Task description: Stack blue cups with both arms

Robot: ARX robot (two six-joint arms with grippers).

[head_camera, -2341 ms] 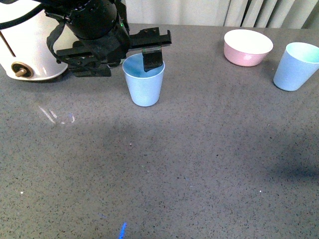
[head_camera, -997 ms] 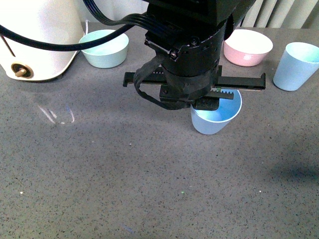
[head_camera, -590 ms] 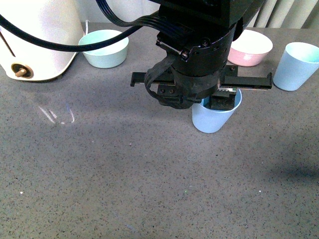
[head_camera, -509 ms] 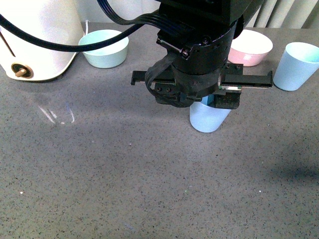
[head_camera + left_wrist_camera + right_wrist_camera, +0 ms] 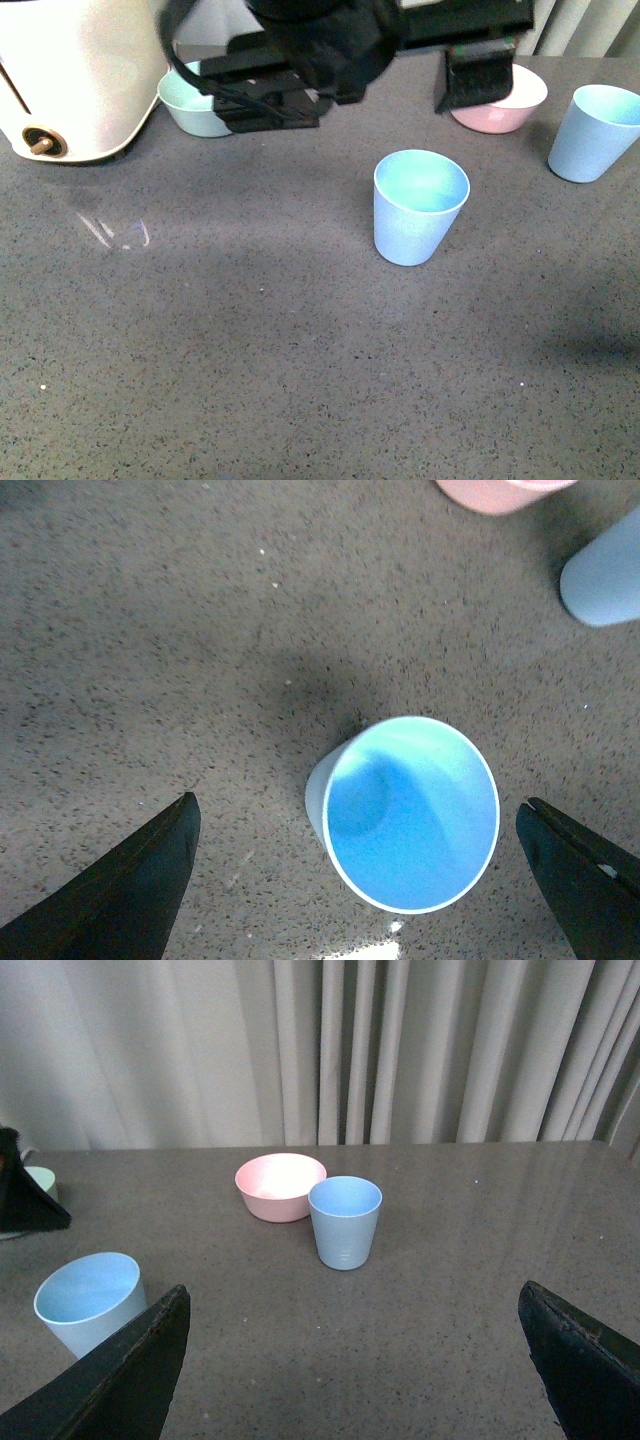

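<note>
Left tool [image 5: 357,802] is spread wide and grasps nothing; it hangs above the near cup [image 5: 420,207], its jaws clear of the rim on either side; that cup stands upright mid-counter [image 5: 250,350], mouth up. Far cup [image 5: 594,132] stands upright at the right rear, near the pink bowl [image 5: 498,95]; the two cups are well apart, not stacked. Right tool [image 5: 352,1290] is likewise spread and holds nothing. Green bowl [image 5: 190,100] sits at left rear.
</note>
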